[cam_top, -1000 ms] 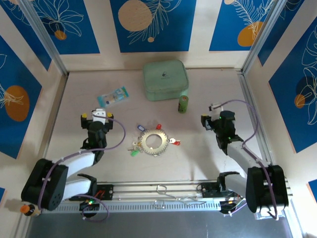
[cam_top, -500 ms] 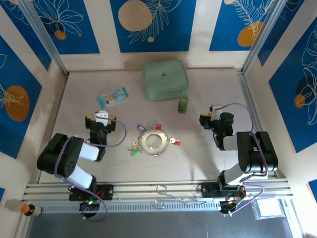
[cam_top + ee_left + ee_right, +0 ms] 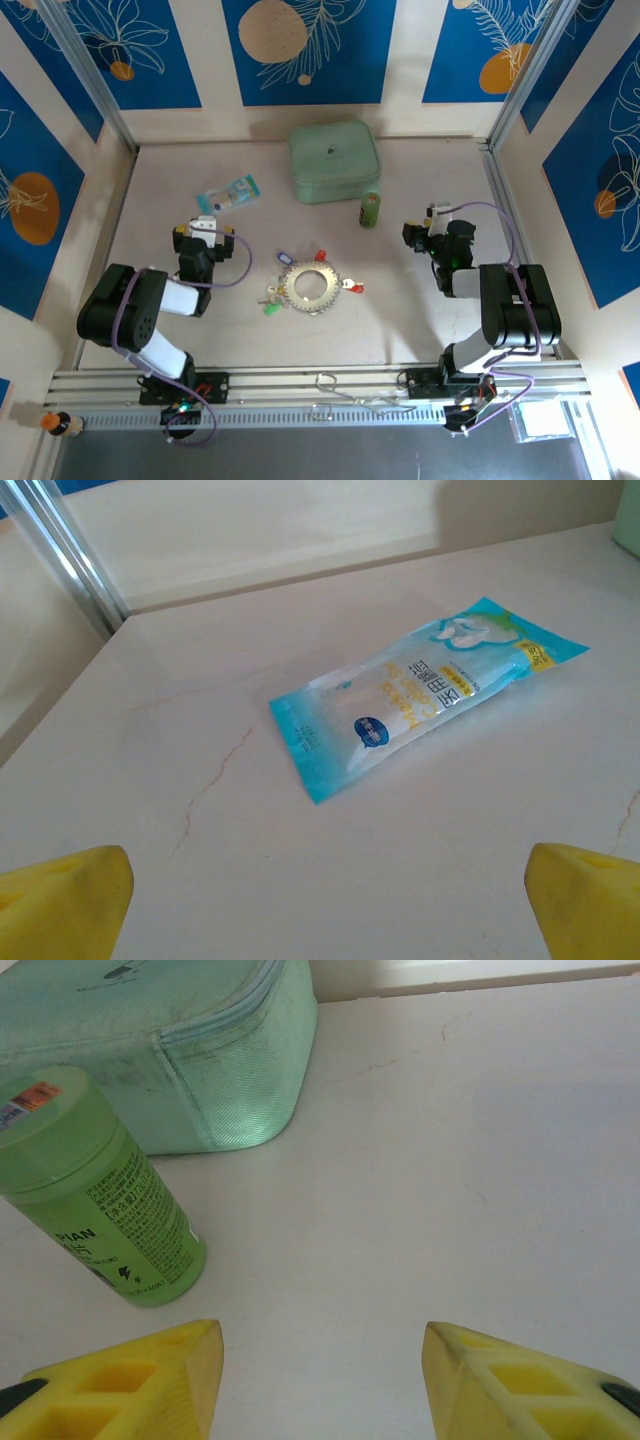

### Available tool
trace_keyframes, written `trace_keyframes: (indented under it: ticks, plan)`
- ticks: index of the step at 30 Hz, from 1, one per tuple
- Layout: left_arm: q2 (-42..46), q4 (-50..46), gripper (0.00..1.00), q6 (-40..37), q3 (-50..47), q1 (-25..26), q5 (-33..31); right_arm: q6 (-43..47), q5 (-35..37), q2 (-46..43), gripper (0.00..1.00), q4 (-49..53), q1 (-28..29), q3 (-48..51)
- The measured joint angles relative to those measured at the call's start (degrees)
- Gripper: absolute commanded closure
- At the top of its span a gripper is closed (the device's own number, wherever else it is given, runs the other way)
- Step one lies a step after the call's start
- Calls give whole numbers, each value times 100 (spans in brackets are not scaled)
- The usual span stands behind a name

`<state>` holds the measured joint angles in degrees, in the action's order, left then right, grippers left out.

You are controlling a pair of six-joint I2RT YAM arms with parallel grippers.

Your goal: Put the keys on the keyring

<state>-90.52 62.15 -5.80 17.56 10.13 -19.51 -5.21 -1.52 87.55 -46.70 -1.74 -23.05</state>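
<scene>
Seemingly keys (image 3: pixel 352 287) (several) around keyring (image 3: pixel 307 286).

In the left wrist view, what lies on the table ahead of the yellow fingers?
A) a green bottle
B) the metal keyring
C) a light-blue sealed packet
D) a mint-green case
C: a light-blue sealed packet lies flat beyond the open left gripper.

Top view looks down on whole table (image 3: pixel 420 330); wrist views skim low (bottle (image 3: pixel 100 1190) shared).

Keyring (image 3: pixel 308 287) central, keys (image 3: pixel 320 255) around it; mint case (image 3: pixel 334 161), green bottle (image 3: pixel 370 210) beyond; left arm (image 3: pixel 150 300), right arm (image 3: pixel 510 300) well apart.
</scene>
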Motion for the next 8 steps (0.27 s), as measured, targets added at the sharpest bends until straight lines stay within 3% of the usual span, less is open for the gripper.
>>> trace_keyframes:
  ticks: [5, 7, 8]
  plan:
    - [0, -264, 0, 103, 85, -87, 120, -2, 0, 0, 36, 2, 0, 0]
    - [0, -409, 0, 153, 175, -221, 256, -20, -2, 0, 21, 2, 0, 0]
    - [0, -442, 0, 190, 208, -284, 306, -44, 0, 0, 1, 7, 0, 0]
